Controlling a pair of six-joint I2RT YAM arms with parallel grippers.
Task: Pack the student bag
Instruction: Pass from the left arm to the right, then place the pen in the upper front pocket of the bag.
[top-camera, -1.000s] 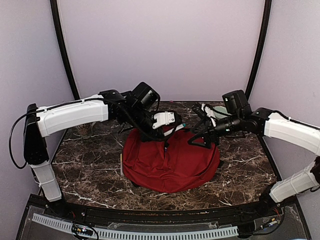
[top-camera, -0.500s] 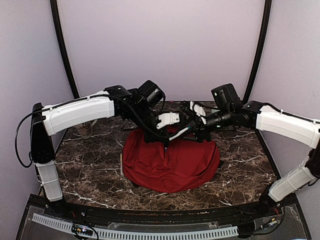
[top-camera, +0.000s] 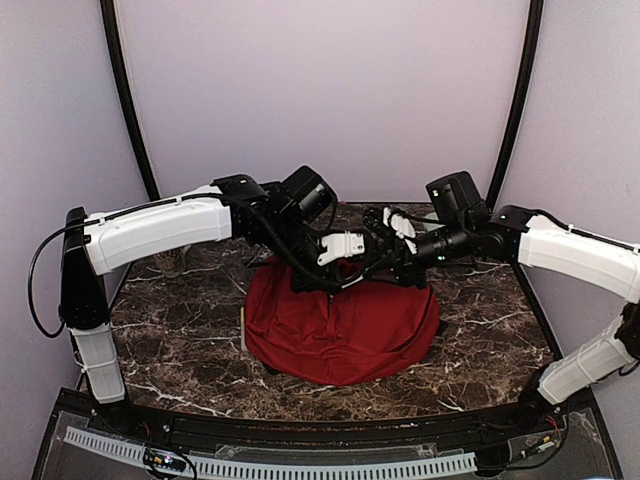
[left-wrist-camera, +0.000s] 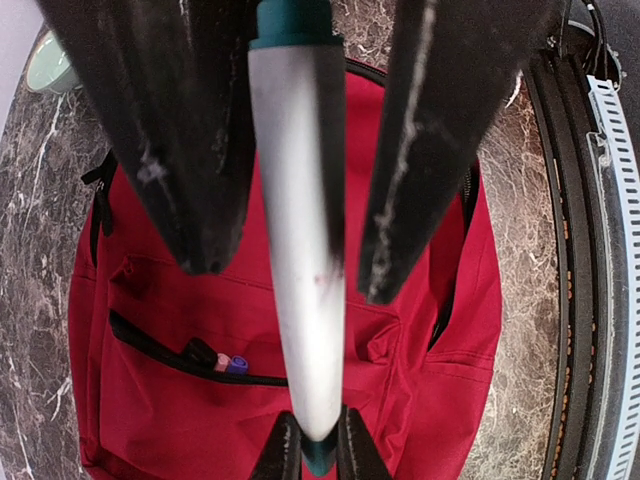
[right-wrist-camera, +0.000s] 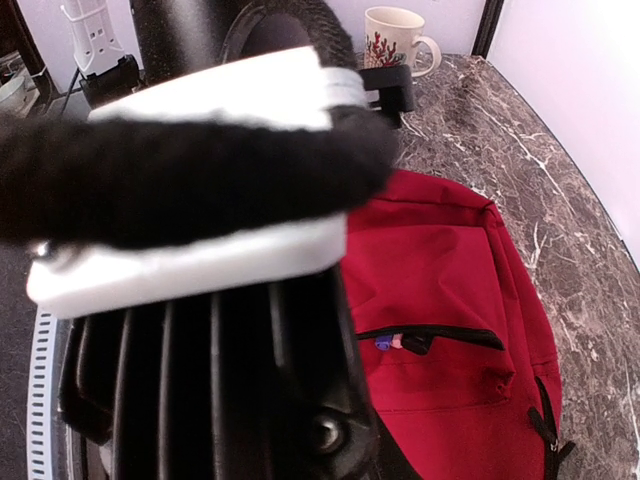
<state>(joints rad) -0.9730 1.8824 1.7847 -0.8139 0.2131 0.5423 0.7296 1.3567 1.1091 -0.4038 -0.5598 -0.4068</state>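
Note:
The student bag (top-camera: 340, 325) lies flat in the middle of the table, red, its front pocket (left-wrist-camera: 150, 350) unzipped with pink and purple pen ends (left-wrist-camera: 228, 363) poking out. Above it my left gripper (left-wrist-camera: 292, 275) is shut on a white marker (left-wrist-camera: 300, 200) with teal ends. My right gripper (left-wrist-camera: 318, 448) comes in from the opposite side, and its two black fingertips sit open on either side of the marker's teal tip. In the top view the two grippers meet over the bag's far edge, the left gripper (top-camera: 335, 262) facing the right gripper (top-camera: 368, 262). The left gripper's body blocks most of the right wrist view.
A patterned mug (right-wrist-camera: 398, 35) stands at the far left of the table, also seen as the mug (top-camera: 172, 262) beside the left arm. A pale green dish (left-wrist-camera: 48, 65) sits at the far right. A thin light stick (top-camera: 243, 330) lies along the bag's left side.
My right gripper has swung left to the marker and its fingers have narrowed around the marker, still with a gap. The left gripper, still holding the marker, shifted slightly right.

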